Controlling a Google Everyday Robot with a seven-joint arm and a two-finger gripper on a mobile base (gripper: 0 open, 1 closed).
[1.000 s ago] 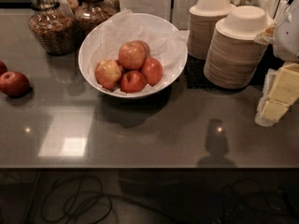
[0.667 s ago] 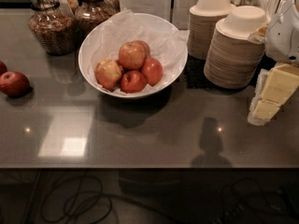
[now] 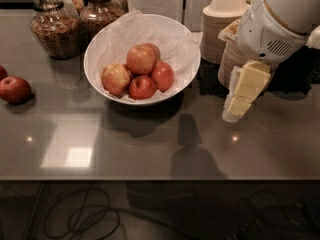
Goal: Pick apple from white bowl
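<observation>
The wide glossy white bowl (image 3: pixel 172 79), lined with crinkled white paper, stands on the dark counter at centre back. It holds several red and yellow apples; the top one (image 3: pixel 140 59) lies on the others. My gripper (image 3: pixel 239 101) hangs at the right of the bowl, above the counter, its cream fingers pointing down and left. It holds nothing and is apart from the bowl.
Two stacks of small beige disposable bowls (image 3: pixel 222 21) stand behind my arm at the back right. Two glass jars (image 3: pixel 52 26) stand at the back left. A loose red apple (image 3: pixel 15 89) lies at the counter's left edge. Cables lie on the floor below the front edge.
My arm has swung in from the right edge toward the left, closer to the bowl. The bowl and apples have not moved.
</observation>
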